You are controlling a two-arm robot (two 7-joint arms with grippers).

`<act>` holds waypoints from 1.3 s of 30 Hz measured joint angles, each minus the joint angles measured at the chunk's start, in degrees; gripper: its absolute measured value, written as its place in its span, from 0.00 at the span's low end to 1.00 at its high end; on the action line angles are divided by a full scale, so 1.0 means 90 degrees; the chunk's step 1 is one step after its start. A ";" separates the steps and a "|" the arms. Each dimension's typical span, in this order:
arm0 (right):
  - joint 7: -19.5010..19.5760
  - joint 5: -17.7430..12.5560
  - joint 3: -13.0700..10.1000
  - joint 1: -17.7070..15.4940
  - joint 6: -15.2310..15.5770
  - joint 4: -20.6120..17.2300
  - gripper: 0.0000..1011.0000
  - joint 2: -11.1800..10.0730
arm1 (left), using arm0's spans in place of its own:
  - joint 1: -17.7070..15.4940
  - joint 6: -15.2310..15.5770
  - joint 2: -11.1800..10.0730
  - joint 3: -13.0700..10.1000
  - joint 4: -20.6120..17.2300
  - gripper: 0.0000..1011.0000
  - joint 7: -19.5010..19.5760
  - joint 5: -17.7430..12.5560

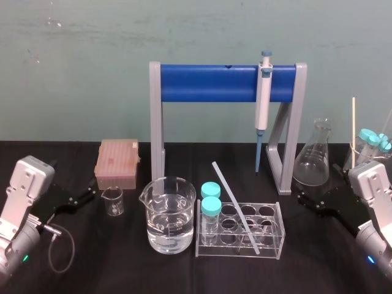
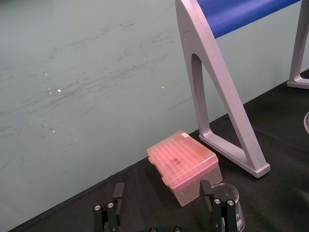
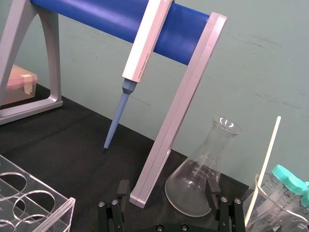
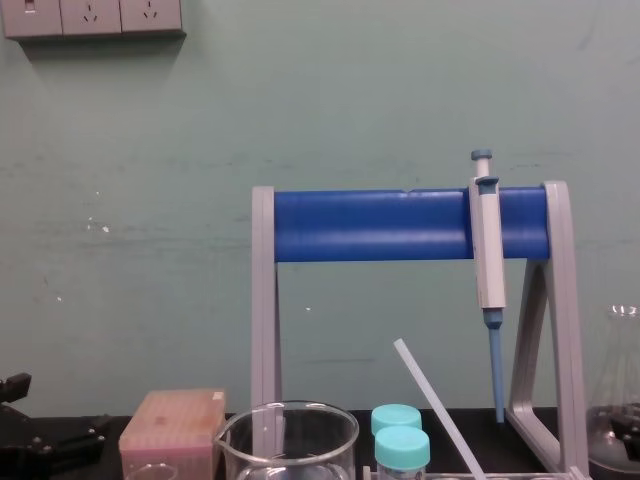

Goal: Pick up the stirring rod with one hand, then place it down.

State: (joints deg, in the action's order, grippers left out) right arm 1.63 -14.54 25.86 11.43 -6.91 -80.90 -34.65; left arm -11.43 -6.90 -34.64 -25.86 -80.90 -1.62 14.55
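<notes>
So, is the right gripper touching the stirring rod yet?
Apart. Head view shows the right gripper beside the flask, black table between it and the stirring rod.

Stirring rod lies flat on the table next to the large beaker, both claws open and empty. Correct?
No. The stirring rod leans tilted in the clear tube rack, not flat on the table; head view shows it. It is next to the large beaker, and left claw and right claw are open and empty.
</notes>
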 joint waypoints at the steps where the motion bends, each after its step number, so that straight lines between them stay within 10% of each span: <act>1: 0.0000 0.0000 0.0000 0.0000 0.0000 0.0000 0.99 0.0000 | 0.0000 0.0000 0.0000 0.0000 0.0000 0.99 0.0000 0.0000; 39: -0.0001 -0.0001 0.0000 0.0000 0.0001 0.0000 0.99 0.0000 | 0.0000 0.0000 0.0000 0.0000 0.0000 0.99 0.0000 0.0000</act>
State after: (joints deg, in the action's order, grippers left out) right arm 1.62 -14.55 25.86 11.43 -6.91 -80.90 -34.65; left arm -11.43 -6.91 -34.65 -25.86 -80.90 -1.62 14.55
